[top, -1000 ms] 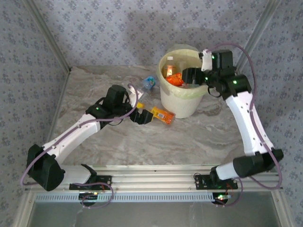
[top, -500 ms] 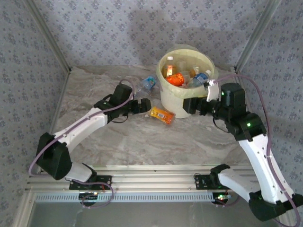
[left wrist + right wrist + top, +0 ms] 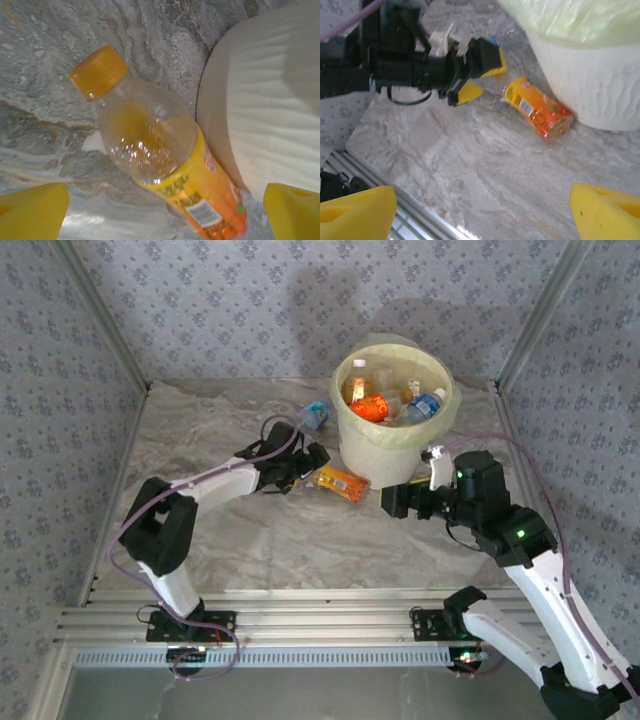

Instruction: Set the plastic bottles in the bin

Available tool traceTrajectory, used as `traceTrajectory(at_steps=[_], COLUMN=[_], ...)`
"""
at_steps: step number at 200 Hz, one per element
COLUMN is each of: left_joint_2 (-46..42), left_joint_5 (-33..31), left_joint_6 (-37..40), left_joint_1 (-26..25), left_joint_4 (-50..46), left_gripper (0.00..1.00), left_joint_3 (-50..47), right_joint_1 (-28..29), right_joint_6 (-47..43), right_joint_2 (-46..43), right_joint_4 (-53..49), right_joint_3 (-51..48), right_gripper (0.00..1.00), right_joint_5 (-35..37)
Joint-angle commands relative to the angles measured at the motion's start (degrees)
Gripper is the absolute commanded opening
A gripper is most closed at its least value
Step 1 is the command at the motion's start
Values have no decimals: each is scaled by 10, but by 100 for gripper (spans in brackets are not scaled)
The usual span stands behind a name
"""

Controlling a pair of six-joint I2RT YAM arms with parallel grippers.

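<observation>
An orange-labelled plastic bottle with an orange cap lies on the table against the foot of the bin. The white bin, lined with a pale yellow-green bag, holds several bottles. My left gripper is open just left of the lying bottle. In the left wrist view this bottle runs down between the wide-apart yellow pads, next to the bin wall. My right gripper is open and empty in front of the bin. The right wrist view looks at the same bottle.
A blue-labelled bottle lies on the table behind the left gripper, left of the bin. Patterned walls close the table on three sides. Along the near edge runs a metal rail. Bare marble lies between the two arms.
My right gripper has drawn back from over the bin to the table in front of it, its jaws opening wider. My left gripper has come down toward the orange bottle.
</observation>
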Motion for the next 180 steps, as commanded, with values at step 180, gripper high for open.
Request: traceTrajectory(at_steps=[180], left_joint_2=[112], left_joint_5=[19], left_joint_6=[-109], left_joint_1=[-4], left_joint_4=[112], left_gripper=[73], left_joint_3=[35], right_joint_1=[85], right_joint_6=[15], right_joint_2=[-4], right_joint_4=[-34], right_joint_3=[-13], right_gripper=[93], right_joint_5=[112])
